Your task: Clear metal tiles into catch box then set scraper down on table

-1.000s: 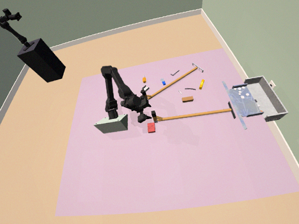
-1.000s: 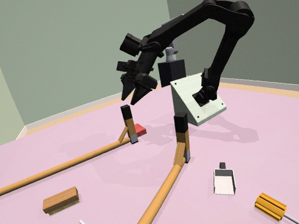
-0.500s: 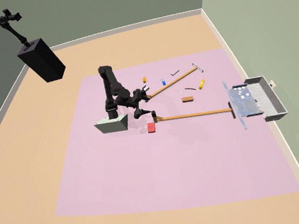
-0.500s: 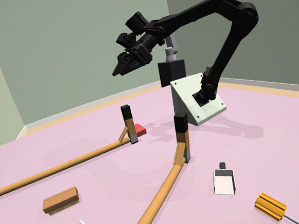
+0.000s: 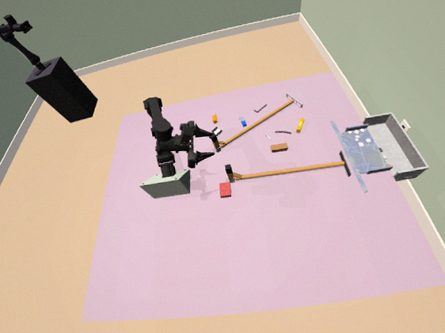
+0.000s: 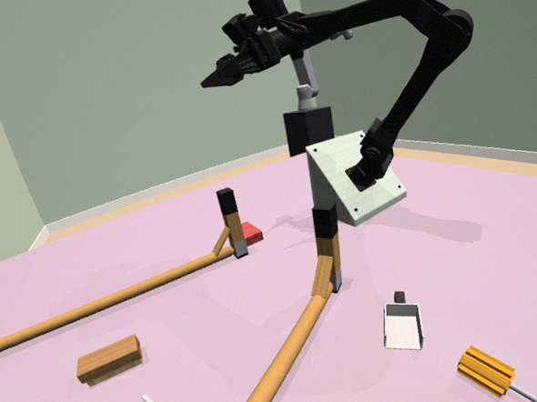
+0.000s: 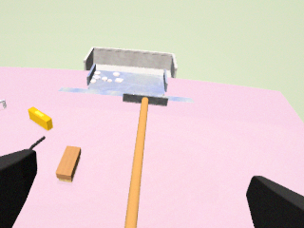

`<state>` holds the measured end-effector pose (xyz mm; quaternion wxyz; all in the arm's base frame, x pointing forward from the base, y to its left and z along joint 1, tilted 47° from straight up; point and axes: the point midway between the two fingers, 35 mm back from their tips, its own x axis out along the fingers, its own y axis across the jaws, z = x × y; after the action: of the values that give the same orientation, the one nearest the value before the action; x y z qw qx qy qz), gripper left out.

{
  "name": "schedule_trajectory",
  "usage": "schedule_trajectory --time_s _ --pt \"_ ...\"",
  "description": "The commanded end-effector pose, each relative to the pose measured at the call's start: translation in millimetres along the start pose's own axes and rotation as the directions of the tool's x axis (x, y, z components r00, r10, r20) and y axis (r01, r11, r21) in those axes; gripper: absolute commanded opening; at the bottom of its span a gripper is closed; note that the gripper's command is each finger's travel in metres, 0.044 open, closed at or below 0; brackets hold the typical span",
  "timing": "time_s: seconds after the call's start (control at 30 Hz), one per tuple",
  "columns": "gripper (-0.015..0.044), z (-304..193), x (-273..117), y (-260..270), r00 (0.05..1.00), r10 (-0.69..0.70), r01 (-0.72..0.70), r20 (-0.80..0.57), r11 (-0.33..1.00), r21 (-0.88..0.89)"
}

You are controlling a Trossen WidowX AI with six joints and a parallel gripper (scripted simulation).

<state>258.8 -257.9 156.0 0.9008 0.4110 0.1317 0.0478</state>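
The long scraper (image 5: 293, 169) (image 6: 101, 303) (image 7: 136, 171) lies on the pink table mat. Its upright black-topped grip (image 5: 228, 171) (image 6: 229, 217) is near the robot, and its dark blade (image 5: 345, 164) (image 7: 144, 99) rests against the near edge of the steel bench plate (image 5: 368, 157) (image 7: 152, 83). Several white metal tiles (image 5: 358, 135) (image 7: 104, 78) lie on the plate's left part, close to the grey catch box (image 5: 412, 148) (image 7: 129, 59). My gripper (image 5: 211, 144) (image 6: 212, 80) (image 7: 141, 171) is open and empty. It hangs high above the mat behind the scraper's grip, looking along the handle.
A second long-handled tool (image 5: 257, 121) (image 6: 287, 348) lies beside the scraper, its grip (image 6: 328, 247) upright. A red block (image 5: 225, 189) (image 6: 251, 231), a wood block (image 5: 279, 147) (image 6: 109, 359) (image 7: 68, 162), a yellow block (image 5: 300, 124) (image 7: 40, 118), an orange screwdriver (image 5: 214, 118) (image 6: 486, 371) and a white scoop (image 6: 402, 327) lie around.
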Motion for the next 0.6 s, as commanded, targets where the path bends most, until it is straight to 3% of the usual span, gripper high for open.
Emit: schedule_trajectory --time_s 0.0,0.3,0.57 --pt "0.0440 19.9 -19.4 7.3 0.998 0.015 -0.014 0.060 1.000 -0.020" --pt "0.0440 48.5 -56.9 18.4 0.988 0.036 -0.028 0.148 0.998 -0.053" --pt "0.0440 49.1 -56.8 17.5 0.988 0.036 -0.028 0.149 0.998 -0.054"
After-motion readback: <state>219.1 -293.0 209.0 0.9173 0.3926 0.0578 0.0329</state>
